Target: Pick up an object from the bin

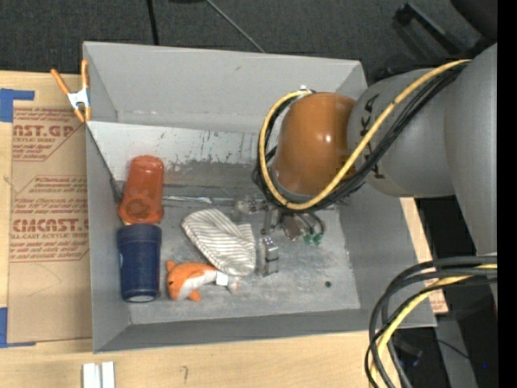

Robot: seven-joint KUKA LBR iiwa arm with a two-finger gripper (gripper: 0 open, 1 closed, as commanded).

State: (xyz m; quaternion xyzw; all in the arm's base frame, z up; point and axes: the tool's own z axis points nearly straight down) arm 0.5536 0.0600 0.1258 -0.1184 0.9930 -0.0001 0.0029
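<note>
My gripper (pixel 266 253) hangs low over the bin floor, just right of a crumpled grey-and-white striped cloth (pixel 220 241) in the middle of the bin. One finger shows at the cloth's right edge, but whether it touches the cloth I cannot tell. An orange-and-white toy fish (pixel 191 280) lies below the cloth, near the front wall.
An orange plastic cup (pixel 143 188) lies on its side at the left wall, with a dark blue cup (pixel 139 261) just below it. The arm with its orange dome and cables covers the bin's right half.
</note>
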